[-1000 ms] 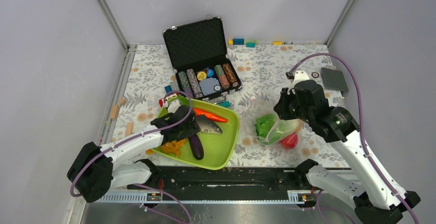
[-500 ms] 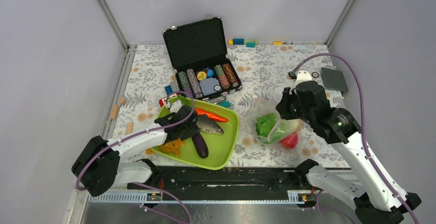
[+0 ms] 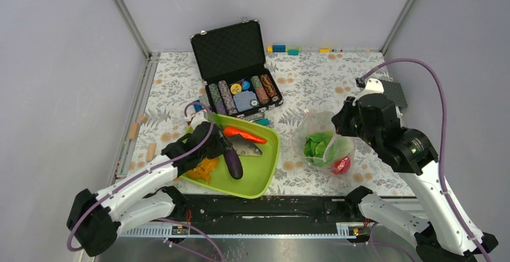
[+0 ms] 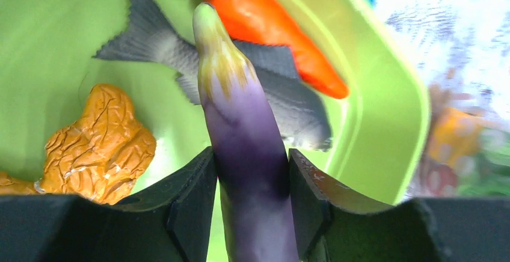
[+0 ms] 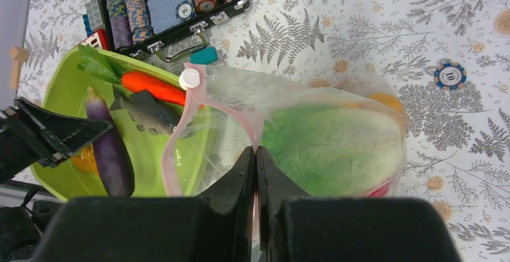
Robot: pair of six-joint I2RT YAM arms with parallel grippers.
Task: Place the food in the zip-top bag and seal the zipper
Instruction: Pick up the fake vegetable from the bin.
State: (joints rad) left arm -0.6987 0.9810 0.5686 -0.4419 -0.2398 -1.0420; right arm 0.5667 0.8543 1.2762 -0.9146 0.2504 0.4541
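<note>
My left gripper (image 3: 221,149) is shut on the purple eggplant (image 3: 232,162) (image 4: 243,142) over the lime-green tray (image 3: 266,172). In the tray lie the grey fish (image 3: 245,147) (image 4: 282,97), the orange carrot (image 3: 245,134) (image 4: 270,27) and an orange crinkled piece (image 3: 201,169) (image 4: 99,142). My right gripper (image 3: 341,125) (image 5: 256,154) is shut on the pinkish zipper strip (image 5: 186,124) and holds the clear zip-top bag (image 3: 322,145) (image 5: 325,130) up with its mouth open toward the tray. Inside are the green lettuce (image 3: 314,145) (image 5: 334,142) and the red apple (image 3: 340,164).
An open black case of poker chips (image 3: 243,94) stands behind the tray. A loose chip (image 5: 451,76) lies on the floral cloth right of the bag. A dark grey plate (image 3: 392,92) is at the far right. Small blocks (image 3: 282,48) line the back wall.
My left gripper has lifted the eggplant's stem end off the tray and barely shifted sideways. My right gripper has risen and moved right, pulling the bag's mouth up and open.
</note>
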